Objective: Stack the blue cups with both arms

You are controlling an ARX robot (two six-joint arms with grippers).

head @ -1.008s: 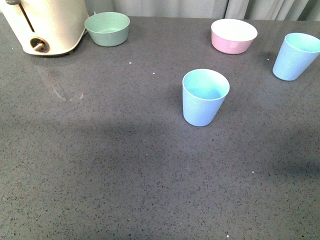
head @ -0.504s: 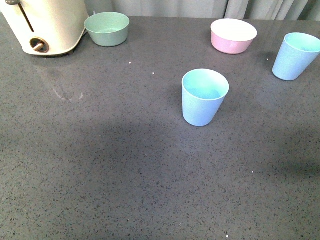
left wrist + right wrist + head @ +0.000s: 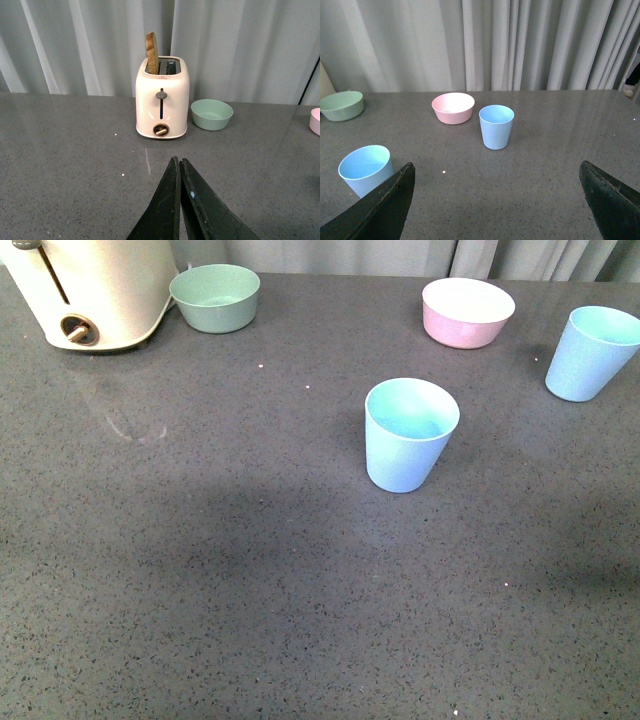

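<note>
Two pale blue cups stand upright and apart on the grey counter. One blue cup (image 3: 408, 435) is near the middle; the other blue cup (image 3: 592, 352) is at the far right edge of the front view. Neither arm shows in the front view. In the right wrist view my right gripper (image 3: 497, 172) is open and empty, with the far cup (image 3: 496, 126) straight ahead between its fingers and the near cup (image 3: 365, 168) beside one finger (image 3: 380, 207). My left gripper (image 3: 179, 162) is shut on nothing, pointing toward the toaster; no cup shows there.
A cream toaster (image 3: 92, 290) with a slice in it stands at the back left, a green bowl (image 3: 214, 297) beside it. A pink bowl (image 3: 467, 311) sits at the back, between the two cups. Grey curtains hang behind the counter.
</note>
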